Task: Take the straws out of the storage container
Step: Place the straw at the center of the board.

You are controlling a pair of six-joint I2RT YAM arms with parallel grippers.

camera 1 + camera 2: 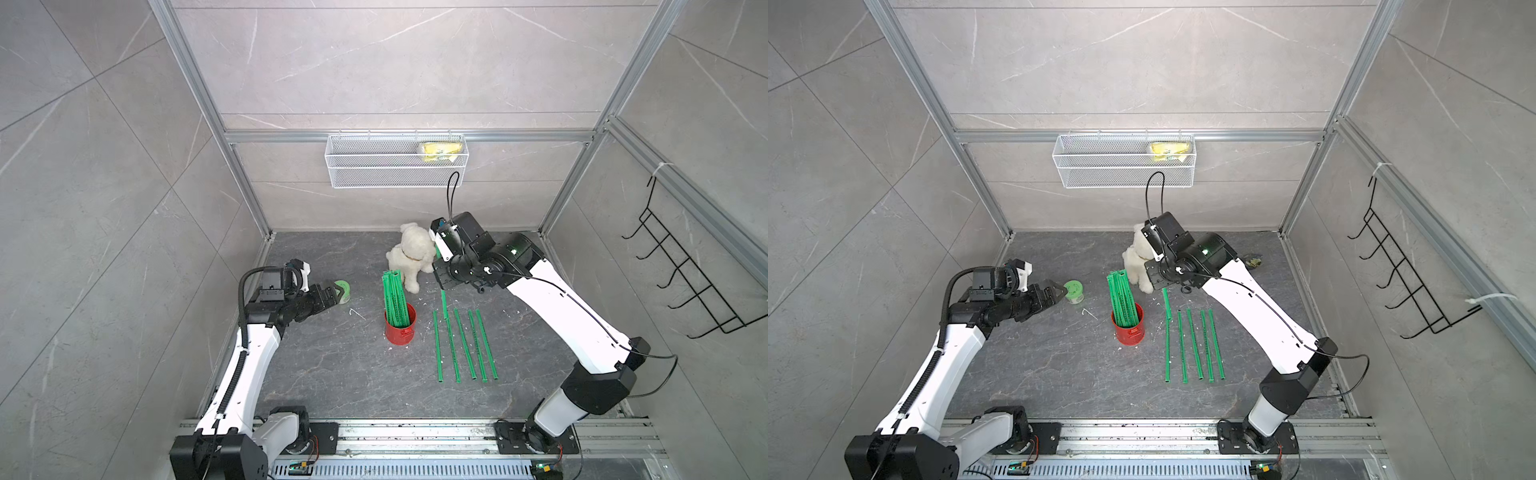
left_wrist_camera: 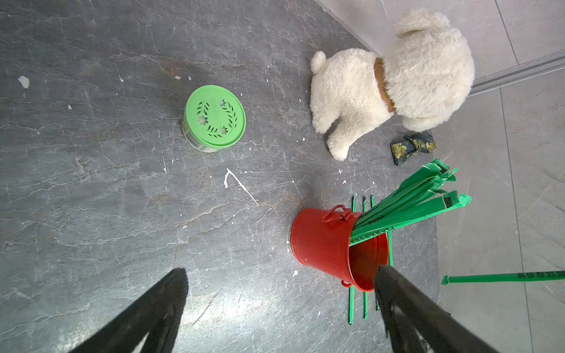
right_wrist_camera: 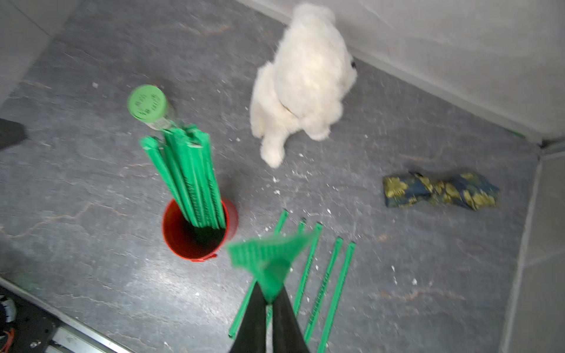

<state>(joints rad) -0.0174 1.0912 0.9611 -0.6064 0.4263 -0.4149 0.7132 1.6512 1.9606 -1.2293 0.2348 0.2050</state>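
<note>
The red storage container (image 1: 400, 330) (image 1: 1128, 330) stands mid-table with a bundle of green straws (image 1: 394, 297) (image 3: 186, 171) upright in it, leaning toward the back. Several more straws (image 1: 465, 345) (image 1: 1196, 345) lie side by side on the table to its right. My right gripper (image 3: 270, 301) is shut on one straw (image 3: 269, 256), which is blurred; it hangs above the far ends of the lying ones (image 1: 444, 303). My left gripper (image 1: 336, 293) (image 2: 281, 270) is open and holds nothing, hovering left of the can (image 2: 321, 241).
A green-lidded jar (image 1: 343, 291) sits just beyond the left fingertips. A white plush dog (image 1: 409, 257) stands behind the can, beside the right wrist. A dark flowered pouch (image 3: 440, 191) lies at the back right. A white mesh basket (image 1: 395, 160) hangs on the back wall.
</note>
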